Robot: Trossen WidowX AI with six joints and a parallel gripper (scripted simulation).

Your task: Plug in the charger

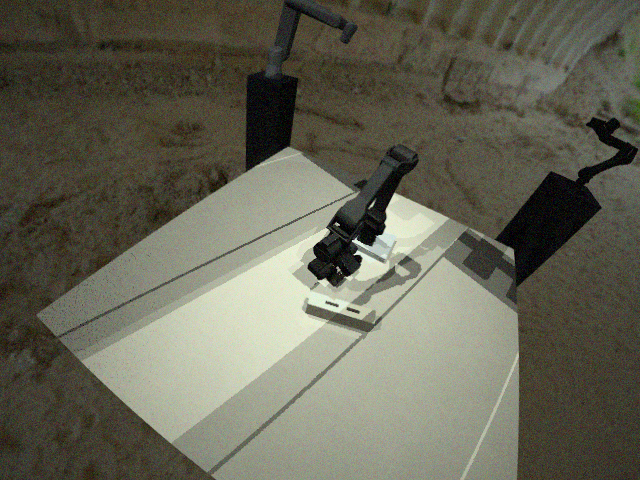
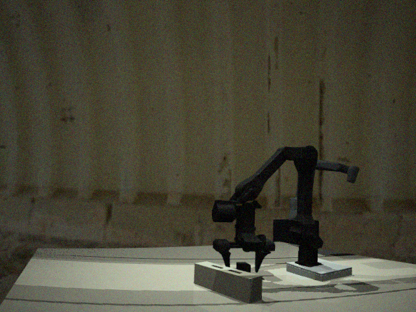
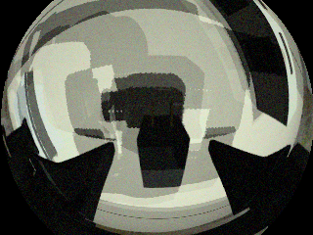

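The black charger [image 2: 244, 266] [image 3: 162, 159] stands behind the power strip in the exterior view. It is hidden under the gripper in the top view. Two thin prongs show faintly at its upper end in the wrist view. My gripper [image 1: 328, 279] [image 2: 242, 269] [image 3: 162, 147] is open and points down, its fingertips low on either side of the charger, with gaps on both sides. The pale power strip [image 1: 338, 312] [image 2: 226, 285] [image 3: 296, 64] has two dark outlet slots on top, both empty. It lies beside the gripper, at the right edge of the wrist view.
The arm's pale base plate [image 1: 386, 245] [image 2: 303, 271] is on the table [image 1: 248, 330] behind the gripper. Two other arms stand on dark pedestals [image 1: 269, 113] [image 1: 550, 222] beyond the table's edges. Hard shadows and bright patches cross the table.
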